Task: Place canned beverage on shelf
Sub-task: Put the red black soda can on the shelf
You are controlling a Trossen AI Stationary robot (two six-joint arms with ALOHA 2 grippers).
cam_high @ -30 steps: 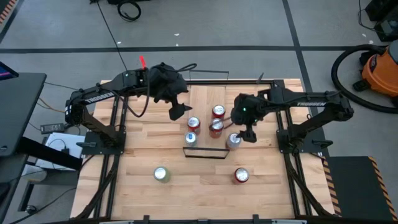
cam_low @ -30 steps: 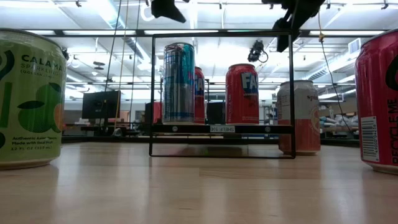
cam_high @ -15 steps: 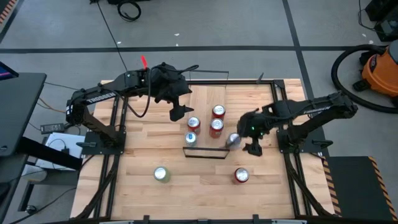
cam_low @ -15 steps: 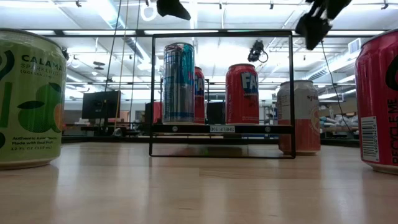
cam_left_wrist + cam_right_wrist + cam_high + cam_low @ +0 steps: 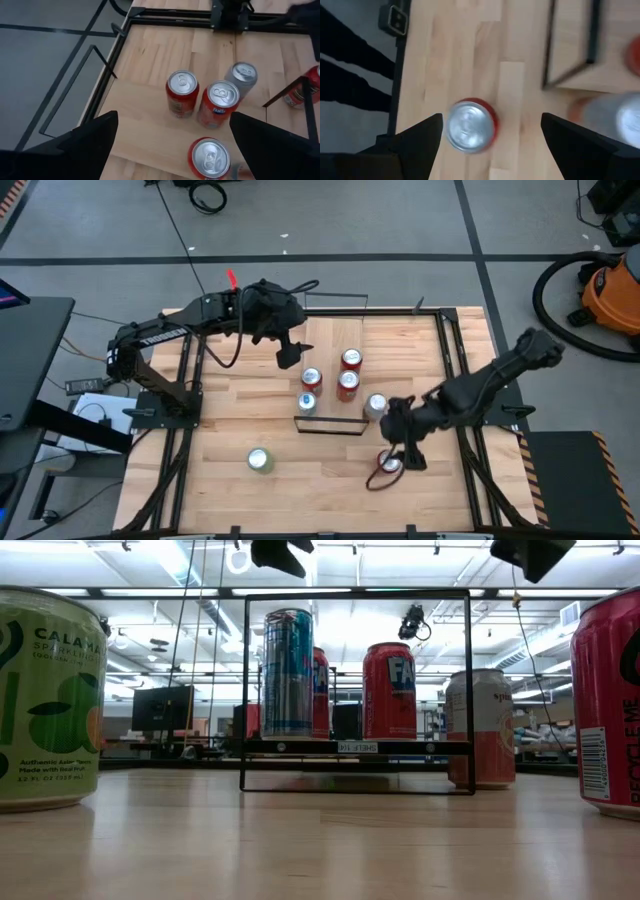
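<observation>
Right gripper above red can near table's front right, fingers spread apart either side of can top, apparently not touching. Shelf mid-table holds four cans: three red, one blue. Silver-topped orange can stands just beside shelf's right rail. Green can front left. Left gripper hovers high at shelf's left side, fingers wide apart, empty.

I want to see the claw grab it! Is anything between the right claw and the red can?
No. In the right wrist view, only bare tabletop separates the open right gripper from the red can.
</observation>
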